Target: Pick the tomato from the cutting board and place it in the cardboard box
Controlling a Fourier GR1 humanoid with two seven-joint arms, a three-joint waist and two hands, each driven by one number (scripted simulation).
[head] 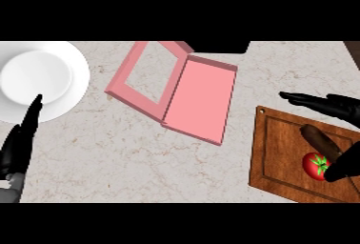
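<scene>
Rightward, open right hand (330,112) around tomato (315,165) near cutting board (281,157) edge, bare counter (141,157) beside.

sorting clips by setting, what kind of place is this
Most likely a kitchen counter: a pale marbled countertop carries a wooden cutting board with a tomato on it, and a white plate sits at the far left.

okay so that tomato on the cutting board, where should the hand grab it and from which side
Take the tomato round its red body, coming from above and the right, where the right hand is already over it. It is round with the green stem up, so thumb and fingers can close on opposite sides below the stem.
</scene>
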